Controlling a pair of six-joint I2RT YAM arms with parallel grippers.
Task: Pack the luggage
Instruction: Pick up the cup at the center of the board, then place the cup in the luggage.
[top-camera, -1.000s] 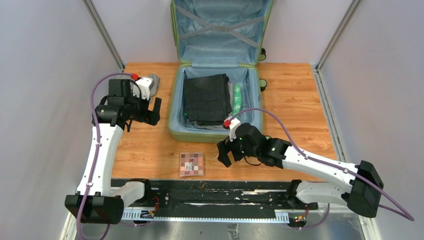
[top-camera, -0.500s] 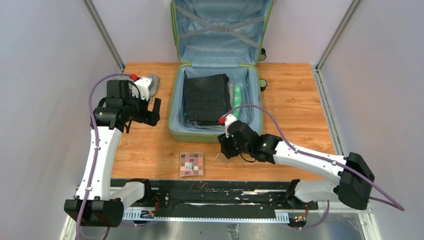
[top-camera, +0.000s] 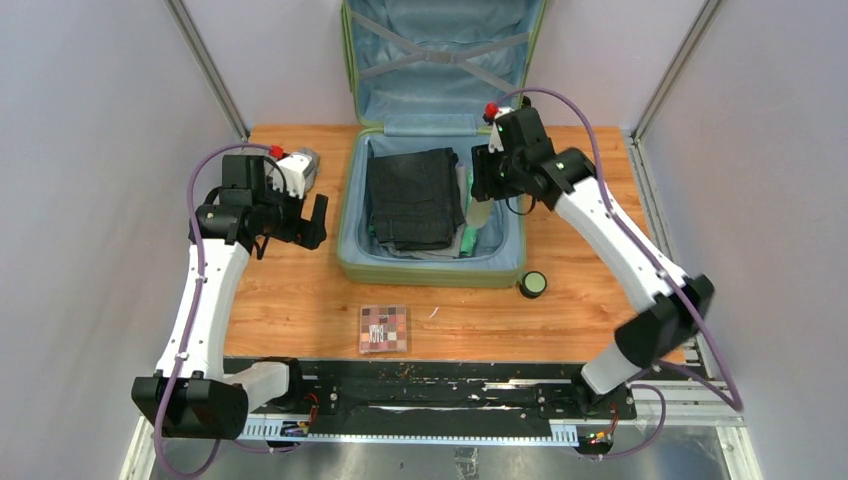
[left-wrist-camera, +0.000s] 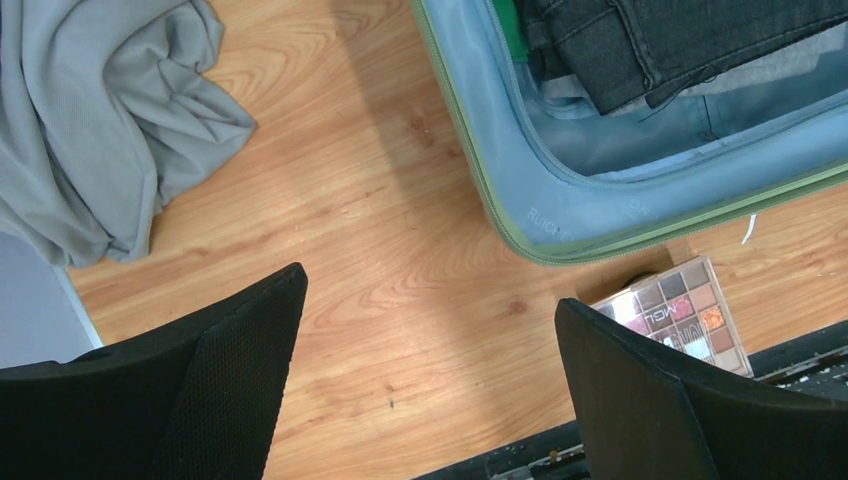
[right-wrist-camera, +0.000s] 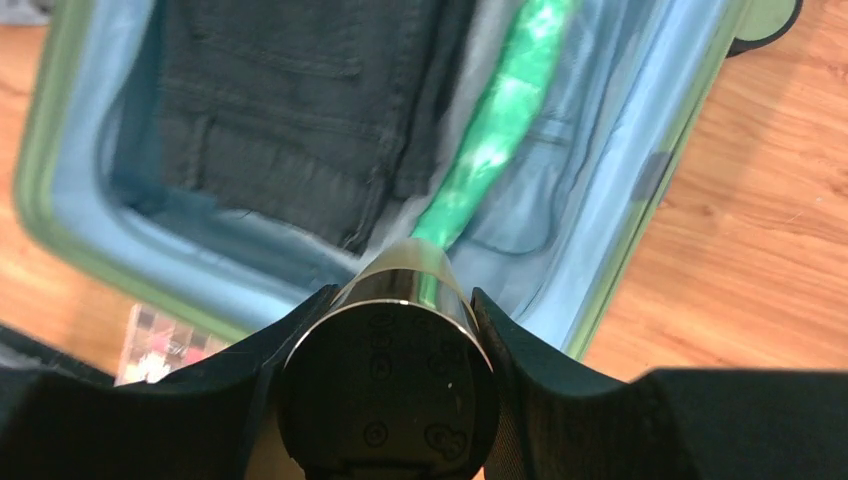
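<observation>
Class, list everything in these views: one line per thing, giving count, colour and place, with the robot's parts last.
luggage: one, light green with light-blue lining, open at the table's back, lid upright
jeans: one, dark, folded inside the luggage
green item: one, bright green, inside, right of the jeans
grey cloth: one, grey, crumpled, left of the luggage
eyeshadow palette: one, pinks and browns, on the table before the luggage
wheel: one showing, black and green, luggage's near right corner
cylindrical container: one, silvery with dark end, held above the luggage
table: one, orange-brown wood
left gripper: one, black, open above the table left of the luggage
right gripper: one, black, shut on the cylindrical container
</observation>
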